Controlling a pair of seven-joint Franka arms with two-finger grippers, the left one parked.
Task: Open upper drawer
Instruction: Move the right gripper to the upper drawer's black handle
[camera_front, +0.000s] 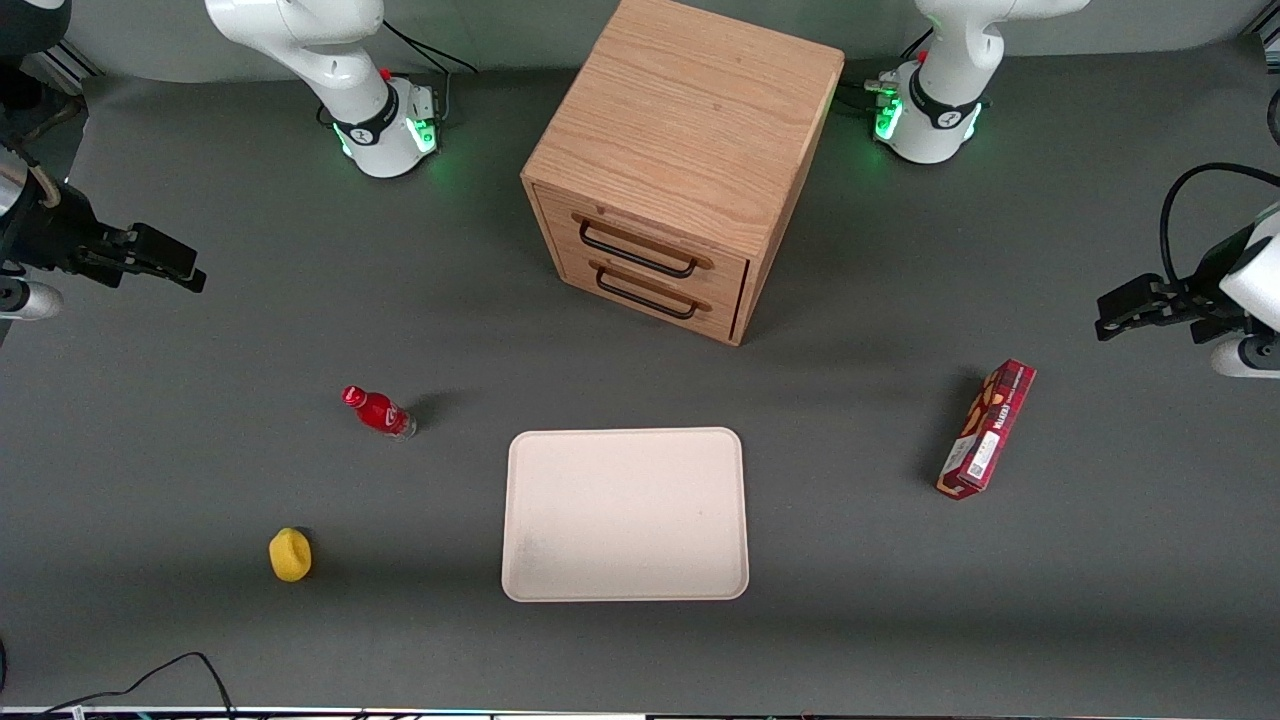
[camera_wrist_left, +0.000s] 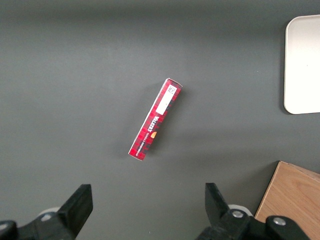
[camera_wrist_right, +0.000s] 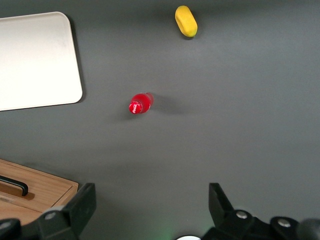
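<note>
Right arm held aloft, gripper (camera_front: 185, 272) pointing straight down, fingers (camera_wrist_right: 82, 202) spread apart

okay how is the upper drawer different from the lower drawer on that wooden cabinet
The upper drawer sits directly above the lower drawer, under the cabinet top; the lower one is nearest the table. Both are shut, light oak, with black bar handles. The gripper is open, far off at the working arm's end.
</note>
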